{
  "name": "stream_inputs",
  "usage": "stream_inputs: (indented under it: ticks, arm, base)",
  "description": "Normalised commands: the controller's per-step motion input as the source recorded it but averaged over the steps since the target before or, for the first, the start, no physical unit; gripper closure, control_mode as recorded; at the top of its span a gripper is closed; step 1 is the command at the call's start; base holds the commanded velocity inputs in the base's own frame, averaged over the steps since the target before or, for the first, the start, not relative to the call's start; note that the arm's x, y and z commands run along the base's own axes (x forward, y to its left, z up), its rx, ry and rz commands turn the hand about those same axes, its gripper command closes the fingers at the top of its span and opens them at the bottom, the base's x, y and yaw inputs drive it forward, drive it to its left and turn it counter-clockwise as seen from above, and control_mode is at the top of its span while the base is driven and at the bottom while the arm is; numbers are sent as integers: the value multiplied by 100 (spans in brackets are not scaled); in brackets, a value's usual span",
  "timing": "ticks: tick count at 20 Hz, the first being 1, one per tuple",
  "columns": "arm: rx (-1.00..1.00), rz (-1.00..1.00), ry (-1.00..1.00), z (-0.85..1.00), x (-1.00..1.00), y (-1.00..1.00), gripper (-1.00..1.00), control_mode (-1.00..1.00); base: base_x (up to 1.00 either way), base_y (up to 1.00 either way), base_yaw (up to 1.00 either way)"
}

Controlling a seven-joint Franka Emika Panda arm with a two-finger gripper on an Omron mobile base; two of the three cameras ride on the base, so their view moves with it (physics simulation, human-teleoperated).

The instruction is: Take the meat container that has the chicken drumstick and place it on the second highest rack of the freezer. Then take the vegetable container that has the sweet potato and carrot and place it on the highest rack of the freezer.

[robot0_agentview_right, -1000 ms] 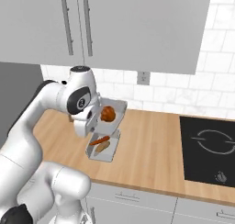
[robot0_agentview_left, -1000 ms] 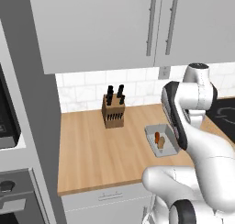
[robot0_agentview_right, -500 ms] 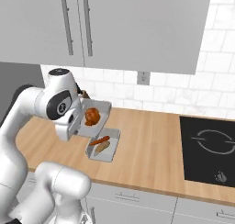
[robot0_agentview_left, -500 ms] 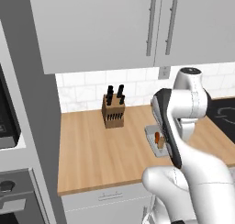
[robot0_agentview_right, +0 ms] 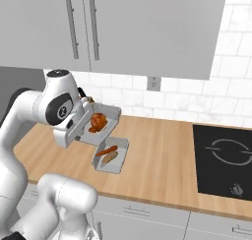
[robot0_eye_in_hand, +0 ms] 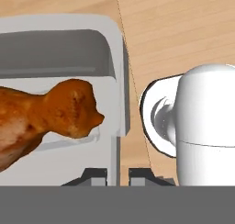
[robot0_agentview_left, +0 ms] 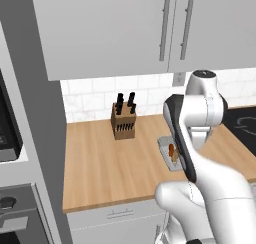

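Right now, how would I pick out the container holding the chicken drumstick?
Look at the wooden counter under the white wall cupboards. Two grey trays are there: one lies flat on the wood with a carrot and a sweet potato. The meat container is the one lifted and tilted above it, pinched at its rim, with a single glossy orange-brown chicken drumstick inside.

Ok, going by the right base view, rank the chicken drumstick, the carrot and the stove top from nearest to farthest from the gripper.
1. The chicken drumstick, in the lifted tray beside the gripper.
2. The carrot, in the tray on the counter just below.
3. The stove top, far along the counter at the picture's right.
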Motion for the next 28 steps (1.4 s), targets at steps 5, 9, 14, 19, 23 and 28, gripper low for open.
stream_inputs:
  ticks: [5,9,14,19,23,28]
  arm:
    - [0,0,0,2,1,-15,100,-100]
    - [0,0,0,0,0,-5,100,-100]
    - [0,0,0,0,0,0,100,-100]
    - [0,0,0,0,0,0,100,100]
    - [0,0,0,0,0,0,100,100]
    - [0,0,0,0,0,0,100,100]
  base:
    - [0,0,0]
    - [0,0,0]
    - [0,0,0]
    - [-19,-8,4]
    - [-97,-34,44]
    - [-71,-5,93]
